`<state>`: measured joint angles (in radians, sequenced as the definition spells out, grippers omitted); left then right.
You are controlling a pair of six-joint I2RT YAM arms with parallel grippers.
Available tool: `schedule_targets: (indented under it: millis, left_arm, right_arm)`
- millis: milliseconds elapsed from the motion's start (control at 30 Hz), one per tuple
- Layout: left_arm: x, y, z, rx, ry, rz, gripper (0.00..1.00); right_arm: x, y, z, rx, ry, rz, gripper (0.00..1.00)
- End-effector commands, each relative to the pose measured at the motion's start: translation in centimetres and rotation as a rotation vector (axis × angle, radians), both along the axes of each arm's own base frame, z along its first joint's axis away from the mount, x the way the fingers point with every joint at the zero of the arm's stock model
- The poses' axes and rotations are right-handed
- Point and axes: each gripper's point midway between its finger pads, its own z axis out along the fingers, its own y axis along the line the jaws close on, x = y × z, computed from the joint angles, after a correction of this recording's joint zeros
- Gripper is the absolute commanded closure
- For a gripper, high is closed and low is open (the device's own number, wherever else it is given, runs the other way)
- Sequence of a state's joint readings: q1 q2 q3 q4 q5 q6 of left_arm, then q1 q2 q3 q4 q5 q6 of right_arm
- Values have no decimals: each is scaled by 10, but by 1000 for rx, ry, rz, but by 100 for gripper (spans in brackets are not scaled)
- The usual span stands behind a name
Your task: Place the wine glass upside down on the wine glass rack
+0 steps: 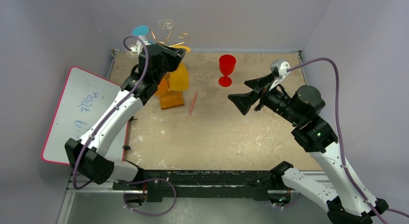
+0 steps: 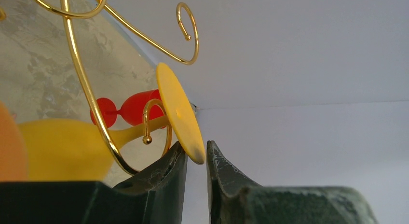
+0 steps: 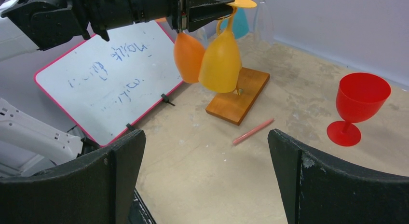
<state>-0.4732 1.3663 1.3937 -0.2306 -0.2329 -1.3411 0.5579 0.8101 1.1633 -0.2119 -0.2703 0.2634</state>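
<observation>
A: Layout, big to small?
B: Table (image 1: 241, 137): mottled beige, scuffed. Whiteboard (image 1: 77, 108): pink rim, blue scribble, at the left edge. Rack (image 2: 77, 55): thin gold wire scrolls on a flat wooden base (image 3: 251, 84).
A: Glass?
B: Yellow glass (image 3: 220, 64), smooth and opaque, hangs bowl-down on the rack. Its stem sits in a wire hook, flat round foot on top. Orange glass (image 3: 188, 57) hangs just beside it. Red glass (image 1: 226, 67) stands upright, well apart to the right. Pink stick (image 1: 193, 103) lies near the base.
A: Arms?
B: Left arm (image 1: 115, 113) is stretched to the rack's top. Left gripper (image 2: 196, 143): jaws a crack apart, foot rim in the gap, daylight on one side, no clamp. Right arm (image 1: 333, 161) is bent and raised. Right gripper (image 3: 205, 137) faces the rack, jaws wide, empty.
</observation>
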Motion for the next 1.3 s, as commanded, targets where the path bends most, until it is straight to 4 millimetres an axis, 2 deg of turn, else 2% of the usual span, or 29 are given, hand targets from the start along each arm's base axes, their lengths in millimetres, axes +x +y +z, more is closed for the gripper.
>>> schedule_targets:
  millis: [0,433,567,767,867,1033,1267]
  left_arm:
    - [3,-2,35,29,-77,-17,78]
    - [-13,-9,33,75,-49,-103,61]
    - [-18,-11,31,87,-41,-129,58]
    - [-27,-25,34,60,-53,-218,54]
    - [-32,-23,32,74,-41,-226,53]
    - [-41,-16,30,111,-39,-223,49]
    - [-63,-4,39,199,-53,-244,44]
  right_arm:
    - [-1,-5,17,14,-73,-18,0]
    - [-2,-8,25,6,-98,-29,0]
    - [-1,-7,23,12,-94,-25,0]
    - [-2,-4,22,25,-80,-11,0]
    - [-1,-2,19,52,-56,-15,0]
    - [14,-3,10,53,26,-76,0]
    - [40,4,-10,55,124,-137,0]
